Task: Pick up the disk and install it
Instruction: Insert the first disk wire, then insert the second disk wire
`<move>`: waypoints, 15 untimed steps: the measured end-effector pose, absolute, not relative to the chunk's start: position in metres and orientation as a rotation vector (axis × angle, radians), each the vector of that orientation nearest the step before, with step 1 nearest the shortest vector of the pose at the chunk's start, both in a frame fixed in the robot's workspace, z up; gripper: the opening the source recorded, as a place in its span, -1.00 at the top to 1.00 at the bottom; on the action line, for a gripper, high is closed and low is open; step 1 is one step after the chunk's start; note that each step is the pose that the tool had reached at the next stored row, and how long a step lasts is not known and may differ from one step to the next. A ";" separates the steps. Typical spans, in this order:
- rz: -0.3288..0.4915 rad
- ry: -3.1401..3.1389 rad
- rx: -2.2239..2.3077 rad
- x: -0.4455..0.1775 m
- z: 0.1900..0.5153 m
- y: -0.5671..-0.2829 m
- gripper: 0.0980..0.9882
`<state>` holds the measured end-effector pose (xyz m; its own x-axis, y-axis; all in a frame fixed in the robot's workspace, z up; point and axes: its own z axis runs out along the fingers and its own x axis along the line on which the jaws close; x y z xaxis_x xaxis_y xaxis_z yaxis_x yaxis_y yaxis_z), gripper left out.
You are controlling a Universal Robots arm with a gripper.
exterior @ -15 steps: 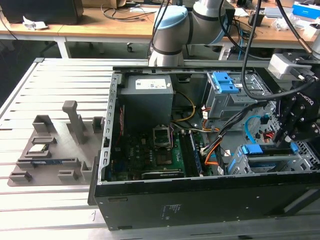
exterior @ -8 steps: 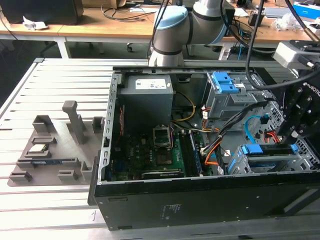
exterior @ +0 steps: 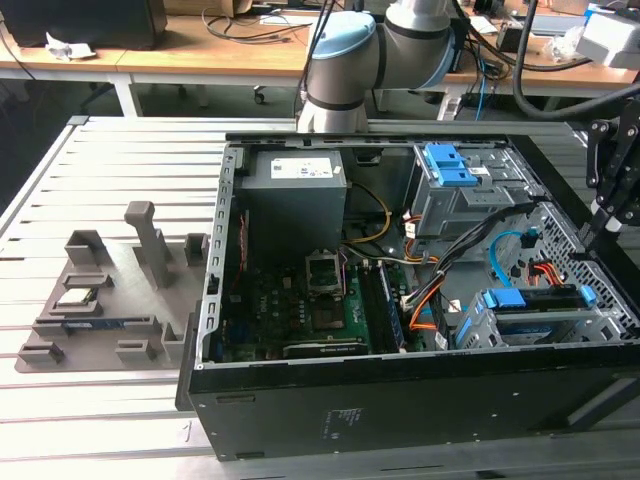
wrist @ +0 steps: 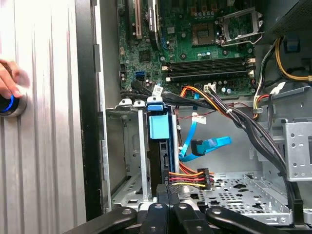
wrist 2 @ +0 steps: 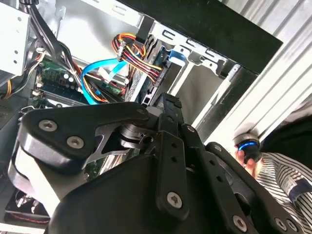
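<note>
Up close in the first wrist view, the gripper [wrist: 168, 196] hangs over the open computer case [exterior: 400, 410], its two black fingers [wrist: 159, 210] drawn together with nothing between them that we can see. Just beyond the fingertips the disk [wrist: 159, 163] stands on edge in a slot of the grey drive cage [wrist: 127, 146], a bright blue tab [wrist: 158, 126] capping its end; in the exterior view we find the same disk [exterior: 540, 300] seated in that cage at the case's near corner, on the exterior view's right. Beside the cage a bundle of red, yellow and black wires [wrist: 187, 176] ends in a plug, and a flat blue cable [wrist: 207, 145] loops above the perforated case floor. Farther in, the green motherboard [wrist: 195, 44] lies with its memory slots and processor socket bare. At the table's edge a person's hand [wrist: 9, 80] rests on a blue-lit button [wrist: 9, 103]. Beyond, we see the grey power-supply box [exterior: 295, 195], a second cage with blue latches [exterior: 455, 165], a grey fixture tray [exterior: 110, 290] on the slotted table [exterior: 100, 430], and the arm's pale blue joint [exterior: 340, 55].
</note>
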<state>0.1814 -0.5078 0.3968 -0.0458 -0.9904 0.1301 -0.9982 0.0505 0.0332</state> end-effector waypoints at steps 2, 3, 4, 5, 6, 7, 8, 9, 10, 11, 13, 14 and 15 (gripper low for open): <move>0.099 -2.188 2.085 0.181 0.399 -0.508 0.98; 0.100 -2.188 2.085 0.181 0.399 -0.508 0.98; 0.100 -2.188 2.085 0.181 0.400 -0.508 0.98; 0.100 -2.188 2.085 0.180 0.399 -0.508 0.98; 0.100 -2.188 2.085 0.180 0.399 -0.508 0.98; 0.100 -2.188 2.085 0.180 0.399 -0.508 0.98; 0.100 -2.188 2.085 0.180 0.399 -0.508 0.98; 0.100 -2.188 2.085 0.180 0.399 -0.508 0.98; 0.100 -2.188 2.085 0.180 0.399 -0.508 0.98; 0.100 -2.189 2.085 0.180 0.399 -0.507 0.98; 0.100 -2.188 2.085 0.180 0.399 -0.507 0.98; 0.100 -2.188 2.085 0.180 0.399 -0.507 0.98; 0.100 -2.188 2.085 0.180 0.399 -0.507 0.98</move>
<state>0.1797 -0.5072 0.3995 -0.0458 -0.9905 0.1300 -0.9982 0.0505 0.0332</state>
